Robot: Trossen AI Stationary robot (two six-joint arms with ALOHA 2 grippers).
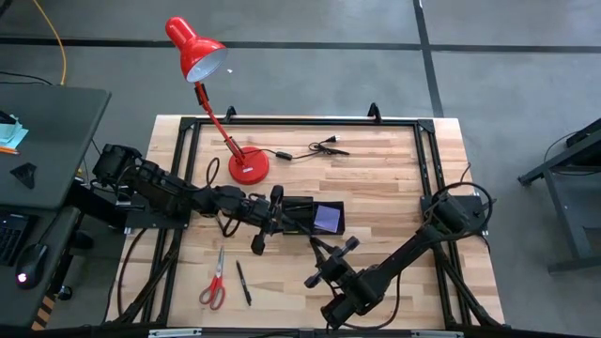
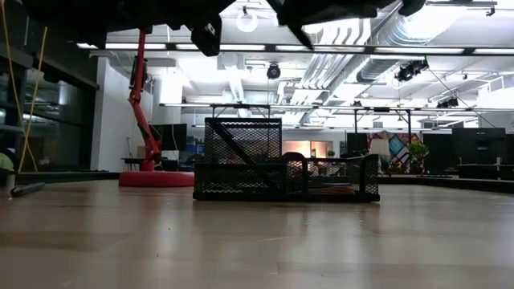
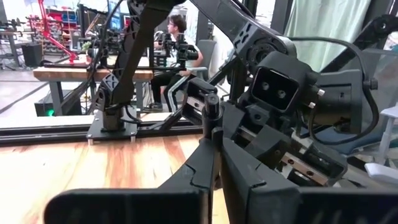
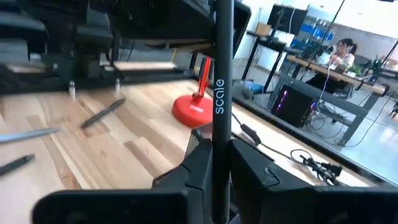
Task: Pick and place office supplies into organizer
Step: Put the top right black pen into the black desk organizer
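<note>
Right wrist view shows my right claw [image 4: 214, 155] clenched on a thin black pen [image 4: 221, 68] standing upright between its fingers, the black mesh organizer [image 1: 315, 218] just beyond it, nearer my left claw [image 3: 211, 174], itself shut.

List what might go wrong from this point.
1. The left gripper and right gripper both clamp a pen, apparently the same one. A release or pull at the wrong instant may drop or bend it.
2. Both arms crowd over the organizer; a swing might knock it.
</note>
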